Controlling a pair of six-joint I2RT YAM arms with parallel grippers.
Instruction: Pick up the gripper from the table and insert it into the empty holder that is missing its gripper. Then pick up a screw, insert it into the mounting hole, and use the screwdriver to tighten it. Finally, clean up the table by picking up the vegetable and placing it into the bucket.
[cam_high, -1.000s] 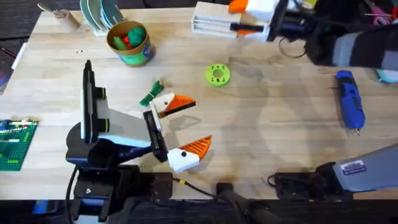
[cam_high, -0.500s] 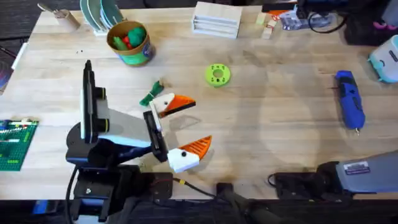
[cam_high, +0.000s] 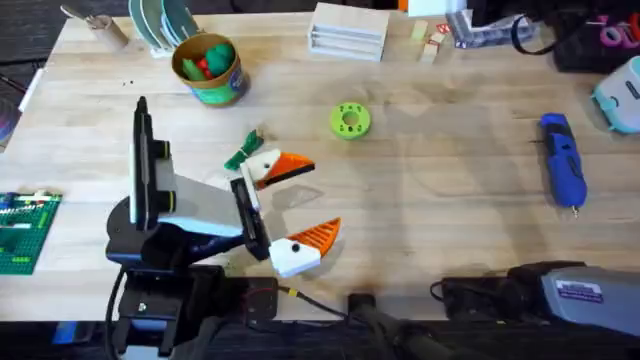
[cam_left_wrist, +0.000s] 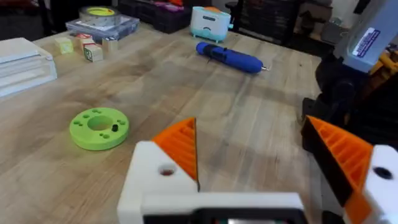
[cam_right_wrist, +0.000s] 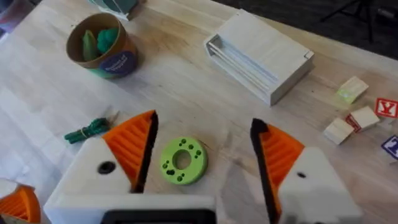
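You are keeping the left gripper (cam_high: 322, 197) with fingers apart, and the vegetable (cam_high: 243, 150) is lying near it at ten o'clock, stretching from seven to one o'clock.

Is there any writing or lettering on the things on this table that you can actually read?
"Y", in red, on a small wooden block.
Label on the bucket: print is there, too blurred to read.
White sticker on the right arm: too small to read.
A block at the picture's edge has a blue mark, cut off and unreadable.
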